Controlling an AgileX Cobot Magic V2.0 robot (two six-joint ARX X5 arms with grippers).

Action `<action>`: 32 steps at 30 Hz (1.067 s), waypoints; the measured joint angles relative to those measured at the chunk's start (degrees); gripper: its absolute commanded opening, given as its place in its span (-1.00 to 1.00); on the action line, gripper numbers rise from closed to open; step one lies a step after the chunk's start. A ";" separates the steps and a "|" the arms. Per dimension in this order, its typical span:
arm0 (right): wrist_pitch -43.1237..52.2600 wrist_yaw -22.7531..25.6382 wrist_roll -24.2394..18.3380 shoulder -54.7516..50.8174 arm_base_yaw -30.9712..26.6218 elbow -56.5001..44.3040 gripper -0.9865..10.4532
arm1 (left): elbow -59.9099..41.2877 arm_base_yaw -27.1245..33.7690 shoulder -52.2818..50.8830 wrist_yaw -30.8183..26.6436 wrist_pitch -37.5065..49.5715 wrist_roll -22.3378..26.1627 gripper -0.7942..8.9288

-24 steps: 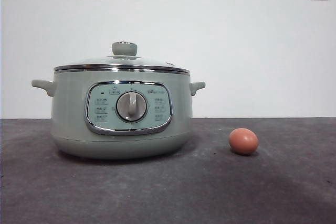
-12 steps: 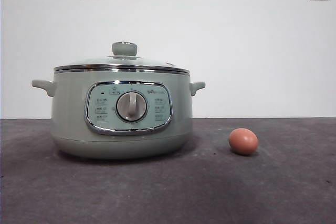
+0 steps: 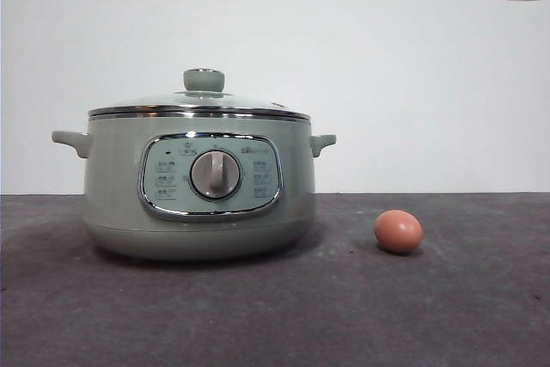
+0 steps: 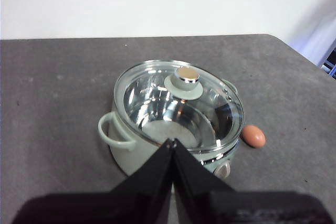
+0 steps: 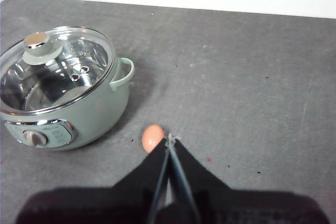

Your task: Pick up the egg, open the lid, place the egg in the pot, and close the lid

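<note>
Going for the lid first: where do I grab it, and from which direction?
Grip the round knob at the centre of the lid, coming straight down from above. It is the only raised part; the glass dome is shallow and smooth, and its chrome rim sits flush on the pot.

The front camera is sitting low, near table height, looking level across the table [image 3: 275,315] at the pot [image 3: 198,186] and egg [image 3: 399,231], both near and large against a wall. Each wrist camera is looking down from well above over its own gripper, left [image 4: 171,142] and right [image 5: 169,139]. All three views are sharing the pot, lid [image 4: 178,103] and egg.
</note>
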 measured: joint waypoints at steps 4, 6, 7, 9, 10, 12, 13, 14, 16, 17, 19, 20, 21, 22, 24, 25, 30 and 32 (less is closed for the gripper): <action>-0.96 0.00 -0.39 0.81 0.00 0.57 -0.82 | 0.70 0.00 0.44 0.00 -0.22 0.28 -0.84; -1.29 0.00 -0.44 0.94 0.00 0.59 -0.80 | 0.70 0.00 0.66 0.00 -0.35 0.35 -0.82; -1.31 0.00 -0.46 1.07 0.00 0.59 -0.71 | 0.70 0.00 0.76 0.00 -0.37 0.46 -0.78; -1.27 -0.26 -0.46 1.27 0.00 0.59 -0.42 | 0.70 0.00 0.85 0.00 -0.37 0.48 -0.48; -1.27 -0.37 -0.46 1.38 0.00 0.59 -0.27 | 0.70 0.00 0.90 0.00 -0.37 0.48 -0.23; -1.25 -0.52 -0.46 1.42 0.00 0.59 -0.01 | 0.70 0.00 1.03 0.00 -0.39 0.48 0.27; -1.20 -0.92 -0.46 1.42 0.00 0.59 0.09 | 0.70 0.00 1.16 0.00 -0.39 0.48 0.43; -1.14 -1.31 -0.46 1.42 0.00 0.59 0.13 | 0.70 0.00 1.25 0.00 -0.39 0.48 0.46; -0.92 -1.88 -0.46 1.42 0.00 0.59 0.16 | 0.70 0.00 1.49 0.02 -0.39 0.50 0.46; -0.90 -1.90 -0.46 1.42 0.00 0.59 0.16 | 0.70 0.00 1.57 0.11 -0.39 0.48 0.46; -0.90 -1.90 -0.44 1.42 0.00 0.59 0.16 | 0.70 0.00 1.73 0.83 -0.39 0.50 0.46; -0.90 -1.90 -0.44 1.42 0.00 0.59 0.16 | 0.70 0.00 1.79 1.22 -0.39 0.50 0.46; -0.90 -1.90 -0.44 1.42 0.00 0.59 0.16 | 0.70 0.00 1.92 1.51 -0.37 0.50 0.46; -0.90 -1.90 -0.44 1.42 0.00 0.59 0.16 | 0.70 0.00 2.10 1.53 -0.33 0.50 0.46; -0.90 -1.97 -0.26 1.64 0.00 0.59 0.16 | 0.70 -0.02 2.64 1.64 0.09 0.50 0.46; -0.87 -1.90 -0.33 1.70 0.00 0.59 0.16 | 0.70 -0.11 3.06 1.77 0.66 0.50 0.46; -0.87 -2.93 -0.37 3.02 0.00 0.61 0.16 | 0.70 -1.38 5.99 3.02 4.63 0.59 0.46; -0.81 -4.59 -0.37 3.78 0.00 0.61 0.16 | 0.79 -1.88 7.91 3.06 6.62 0.50 0.46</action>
